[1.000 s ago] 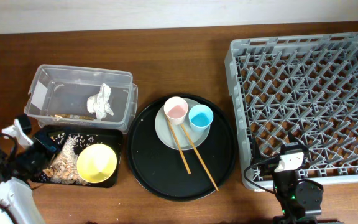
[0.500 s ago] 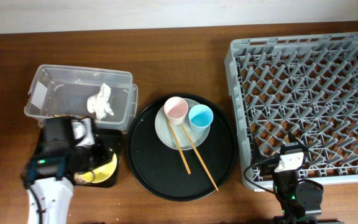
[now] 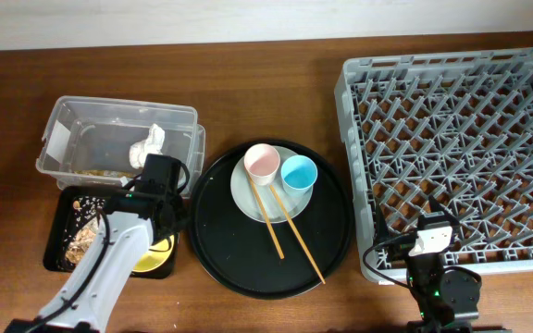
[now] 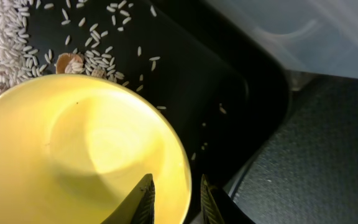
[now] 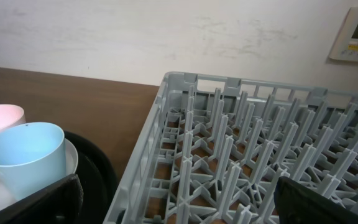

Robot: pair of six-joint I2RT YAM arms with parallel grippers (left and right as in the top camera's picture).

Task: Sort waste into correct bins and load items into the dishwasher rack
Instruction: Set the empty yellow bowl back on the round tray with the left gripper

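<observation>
Over the black tray (image 4: 229,74), the left pincer (image 4: 174,198) is now found, brought across from the left edge of the counter (image 3: 248,55) within the last second. Its jaws, shut then, are parted narrowly and set astride the rim of the yellow bowl (image 4: 73,155); no clamp is seen yet. The bowl is lodged in the tray among rice scraps (image 4: 11,31), so its transfer to the rack (image 3: 452,157) is judged about to begin. The right pincer (image 5: 178,199) is held wide and empty at the rack's near edge, unmoved. Writing: none legible; markings on the wall panel (image 5: 356,25) are too small to be read.
</observation>
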